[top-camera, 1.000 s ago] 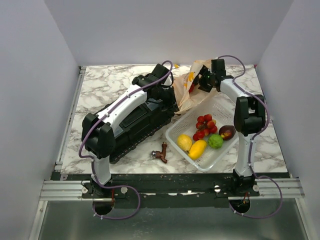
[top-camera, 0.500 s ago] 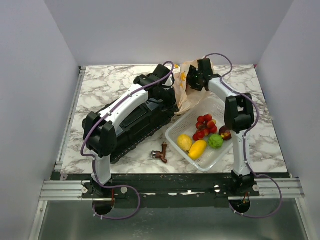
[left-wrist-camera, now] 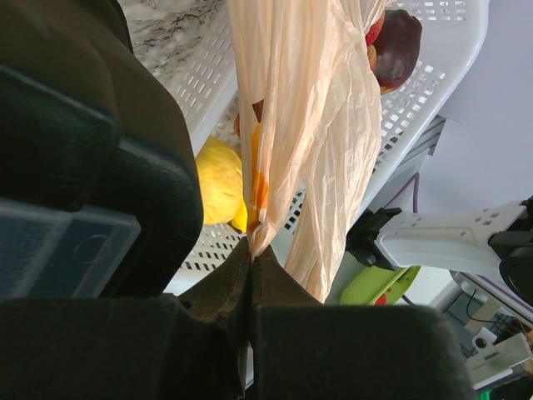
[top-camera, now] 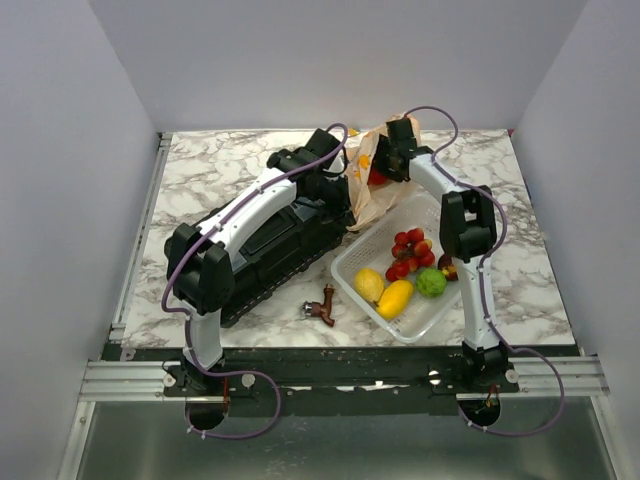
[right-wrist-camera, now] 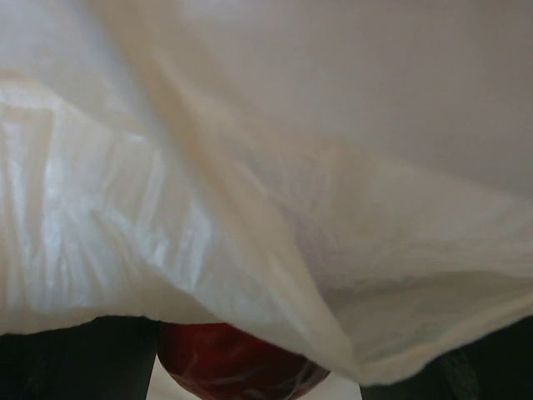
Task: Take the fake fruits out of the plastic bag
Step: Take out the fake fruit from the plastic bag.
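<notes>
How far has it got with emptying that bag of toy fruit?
Mostly done, it seems. Out already, in the white mesh basket: a red berry cluster, yellow lemon, yellow-orange mango and green lime. In hand: the left tool pinches the thin tan plastic bag while the right tool reaches inside, near a glossy red fruit. Left: that red fruit at least; whether more hides inside cannot be seen.

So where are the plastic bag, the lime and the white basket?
plastic bag (left-wrist-camera: 316, 125), left wrist view, crinkled middle.
lime (top-camera: 431, 283), top view, green middle.
white basket (left-wrist-camera: 414, 90), left wrist view, mesh side wall.
</notes>
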You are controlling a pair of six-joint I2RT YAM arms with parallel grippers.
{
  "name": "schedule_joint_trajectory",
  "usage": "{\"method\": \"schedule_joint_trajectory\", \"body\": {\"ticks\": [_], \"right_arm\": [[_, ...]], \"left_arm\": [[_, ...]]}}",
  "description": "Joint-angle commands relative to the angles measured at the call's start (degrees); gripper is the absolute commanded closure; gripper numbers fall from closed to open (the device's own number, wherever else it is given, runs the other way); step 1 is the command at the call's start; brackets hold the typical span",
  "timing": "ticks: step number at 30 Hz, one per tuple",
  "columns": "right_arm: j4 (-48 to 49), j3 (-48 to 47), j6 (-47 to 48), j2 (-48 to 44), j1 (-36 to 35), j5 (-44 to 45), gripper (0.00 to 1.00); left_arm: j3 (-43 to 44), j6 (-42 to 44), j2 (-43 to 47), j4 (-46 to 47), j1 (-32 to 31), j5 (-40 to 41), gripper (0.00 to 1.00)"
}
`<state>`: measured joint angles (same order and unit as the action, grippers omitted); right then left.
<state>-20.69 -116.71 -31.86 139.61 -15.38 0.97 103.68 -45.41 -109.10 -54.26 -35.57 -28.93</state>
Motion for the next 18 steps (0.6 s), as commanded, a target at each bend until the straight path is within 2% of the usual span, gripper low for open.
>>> {"method": "schedule_joint_trajectory", "body": {"ticks": [1,3,8,12,18], "right_arm": [[-2.69,-1.88,0.77,0.14,0.48,3.47,0.28],[-2.84,-1.85,0.87,-1.7,0.82,2.23,0.33],[-3.79,-0.66,2.45,-7.77,0.87,-2.67,0.39],[-6.9,0.9,1.6,-12.63,0.97,-6.78,0.48],[-14.64,2.33,-0.17,-16.33,1.82,-12.74,0.56]], "left_arm": [[-0.7,1.38,-0.49,-1.91,0.58,1.07,1.0],[-1.01,1.47,-0.58,-1.99,0.76,0.98,1.0],[-1.13,1.44,-0.89,-1.69,1.29,0.49,1.0],[-0.45,1.34,-1.28,-1.55,1.55,0.31,1.0],[-1.05,1.11,-0.58,-0.82,2.18,0.62,1.0]]}}
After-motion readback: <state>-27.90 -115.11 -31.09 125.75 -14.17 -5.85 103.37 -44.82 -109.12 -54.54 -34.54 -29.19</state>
